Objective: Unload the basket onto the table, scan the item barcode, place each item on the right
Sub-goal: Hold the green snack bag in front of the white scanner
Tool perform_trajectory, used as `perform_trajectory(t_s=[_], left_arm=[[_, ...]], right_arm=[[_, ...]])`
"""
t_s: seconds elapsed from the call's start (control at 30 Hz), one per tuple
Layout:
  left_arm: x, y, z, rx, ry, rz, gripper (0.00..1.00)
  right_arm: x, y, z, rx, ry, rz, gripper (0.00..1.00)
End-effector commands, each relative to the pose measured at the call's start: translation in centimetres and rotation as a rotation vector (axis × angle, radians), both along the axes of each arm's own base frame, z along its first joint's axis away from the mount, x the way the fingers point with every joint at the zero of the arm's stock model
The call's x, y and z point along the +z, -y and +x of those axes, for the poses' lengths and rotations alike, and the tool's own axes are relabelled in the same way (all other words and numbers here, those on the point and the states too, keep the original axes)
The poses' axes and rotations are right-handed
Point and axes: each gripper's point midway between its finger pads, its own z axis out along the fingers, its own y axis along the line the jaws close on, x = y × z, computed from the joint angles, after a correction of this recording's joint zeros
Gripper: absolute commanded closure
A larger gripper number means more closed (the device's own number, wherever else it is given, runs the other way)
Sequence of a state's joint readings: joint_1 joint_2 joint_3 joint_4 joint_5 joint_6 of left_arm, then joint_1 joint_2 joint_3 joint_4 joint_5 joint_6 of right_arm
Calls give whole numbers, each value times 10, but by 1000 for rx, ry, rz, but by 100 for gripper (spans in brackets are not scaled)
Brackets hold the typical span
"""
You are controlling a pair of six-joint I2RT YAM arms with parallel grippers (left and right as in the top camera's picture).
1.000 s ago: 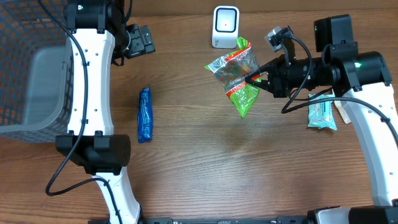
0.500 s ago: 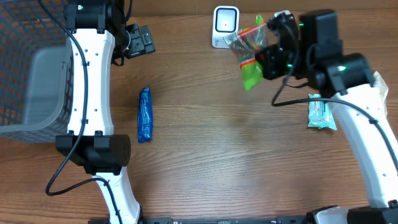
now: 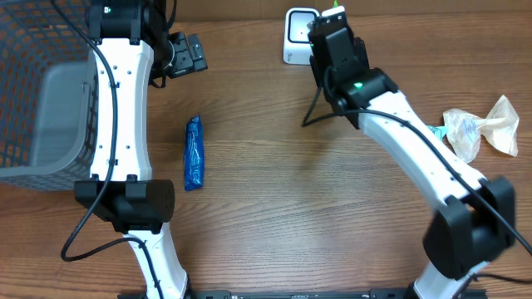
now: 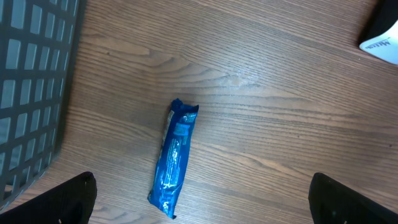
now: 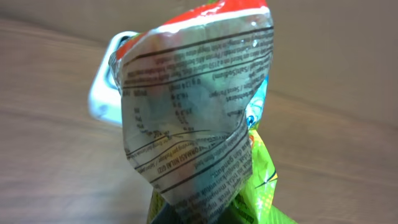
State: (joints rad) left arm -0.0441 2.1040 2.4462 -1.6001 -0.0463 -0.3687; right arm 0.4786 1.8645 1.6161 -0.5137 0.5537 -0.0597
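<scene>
Far left, grey mesh basket (image 3: 33, 91). At the back edge, right gripper (image 5: 193, 216) clenched on green-and-red snack bag (image 5: 199, 118), lifted just in front of white scanner (image 3: 298, 35). Left gripper (image 4: 211, 202) spread wide, grasping nothing, above blue packet (image 4: 176, 158)

A crumpled snack bag (image 5: 199, 112) filled the middle of the frame, standing upright and very close to the lens. Its top edge was red, its middle was clear film with lines of black print, and its lower right side was bright green. Behind its upper left edge a white scanner (image 5: 102, 93) showed in part, blurred, resting on the brown wooden worktop (image 5: 336, 155)
</scene>
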Motion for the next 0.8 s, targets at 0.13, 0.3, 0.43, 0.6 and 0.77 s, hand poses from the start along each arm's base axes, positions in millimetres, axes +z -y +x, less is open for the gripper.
perform_trajectory(t_s=[0.13, 0.3, 0.43, 0.6, 0.77], left_arm=[[-1, -1, 1, 21, 1, 6, 0], [-1, -1, 1, 21, 1, 6, 0], [-1, -1, 1, 21, 1, 6, 0], [-1, -1, 1, 21, 1, 6, 0], [-1, -1, 1, 21, 1, 6, 0]], right_arm=[[14, 2, 36, 33, 138, -254, 96], [8, -7, 58, 98, 185, -415, 96], [-10, -13, 69, 147, 176, -512, 96], [-26, -15, 77, 147, 182, -536, 96], [-35, -18, 85, 176, 189, -627, 96]])
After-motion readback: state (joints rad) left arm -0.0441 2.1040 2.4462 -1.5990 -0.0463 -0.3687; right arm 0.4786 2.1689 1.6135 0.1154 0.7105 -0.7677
